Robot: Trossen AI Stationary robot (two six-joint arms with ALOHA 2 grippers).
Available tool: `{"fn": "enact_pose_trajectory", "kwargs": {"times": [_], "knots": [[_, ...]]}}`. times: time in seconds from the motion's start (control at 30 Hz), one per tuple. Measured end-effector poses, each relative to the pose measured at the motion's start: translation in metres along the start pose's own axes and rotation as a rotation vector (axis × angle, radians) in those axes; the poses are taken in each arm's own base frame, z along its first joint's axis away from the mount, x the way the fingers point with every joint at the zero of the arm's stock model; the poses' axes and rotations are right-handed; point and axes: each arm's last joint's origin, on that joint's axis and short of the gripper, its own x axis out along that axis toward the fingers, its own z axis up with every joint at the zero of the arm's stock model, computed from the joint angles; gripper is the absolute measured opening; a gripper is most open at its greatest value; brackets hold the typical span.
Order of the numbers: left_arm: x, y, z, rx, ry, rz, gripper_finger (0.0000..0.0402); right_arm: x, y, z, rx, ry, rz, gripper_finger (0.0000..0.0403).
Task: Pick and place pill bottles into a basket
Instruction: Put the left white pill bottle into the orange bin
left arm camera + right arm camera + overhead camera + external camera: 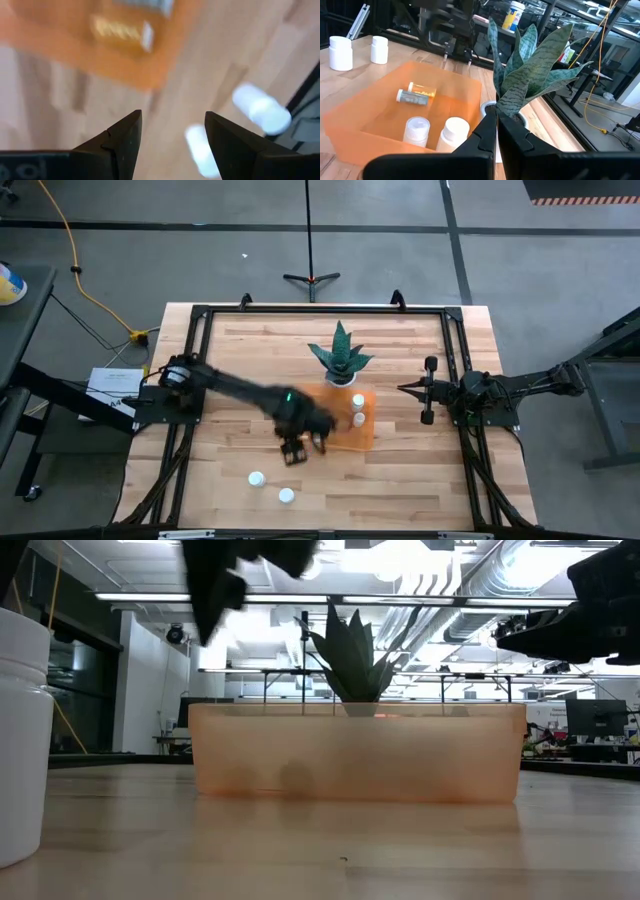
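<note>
The right wrist view gave the clearest look into the basket: two white pill bottles stood upright against its wall nearest the right arm, and two small clear vials, one with yellow contents, lay on its floor. From above, the basket showed only as an orange patch just in front of the potted plant, with two white caps visible inside it. The low view saw the basket side-on, its contents reduced to faint shadows through the translucent wall, the plant's leaves rising behind it.

Two more pill bottles stood on the table well outside the basket, on its left-arm side and nearer the front edge; the right wrist view caught them beyond the basket's far wall, and one loomed large at the edge of the low view.

The left gripper hung just beside the basket's corner, above the table. Its own camera showed its fingers spread wide apart with nothing between them, bare wood below, the two loose bottles blurred off to one side and the basket's orange corner ahead.

The right gripper waited beside the basket opposite the left arm, its fingers pressed together and holding nothing.
</note>
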Motion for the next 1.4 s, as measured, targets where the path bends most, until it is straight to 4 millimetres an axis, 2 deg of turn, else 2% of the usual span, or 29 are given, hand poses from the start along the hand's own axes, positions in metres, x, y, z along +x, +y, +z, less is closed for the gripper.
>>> {"fn": "enact_pose_trajectory", "kwargs": {"times": [0.27,0.37,0.47,0.7,0.97,1.2,1.4], "knots": [[0.013,-0.069,-0.060,-0.186,0.070,0.025,0.0253,0.000,0.000,0.000,0.020,-0.001,0.000,0.0007],[0.017,-0.086,-0.079,-0.239,0.028,0.064,0.0253,0.000,0.000,0.001,0.023,-0.006,-0.002,0.0007],[0.025,-0.094,-0.094,-0.292,-0.046,0.137,0.0253,0.000,-0.001,0.002,0.028,-0.022,-0.006,0.0007],[0.053,-0.092,-0.109,-0.304,-0.011,0.215,0.0253,0.000,-0.001,0.003,0.014,-0.030,-0.009,0.0007],[0.076,-0.082,-0.093,-0.357,0.062,0.104,0.0253,0.000,-0.001,0.003,0.000,-0.030,-0.009,0.0007],[0.103,-0.069,-0.103,-0.359,0.190,0.124,0.0253,0.000,-0.001,0.003,0.000,-0.030,-0.009,0.0007],[0.110,-0.064,-0.108,-0.376,0.270,0.121,0.0253,0.000,-0.001,0.003,0.000,-0.030,-0.009,0.0007]]}}
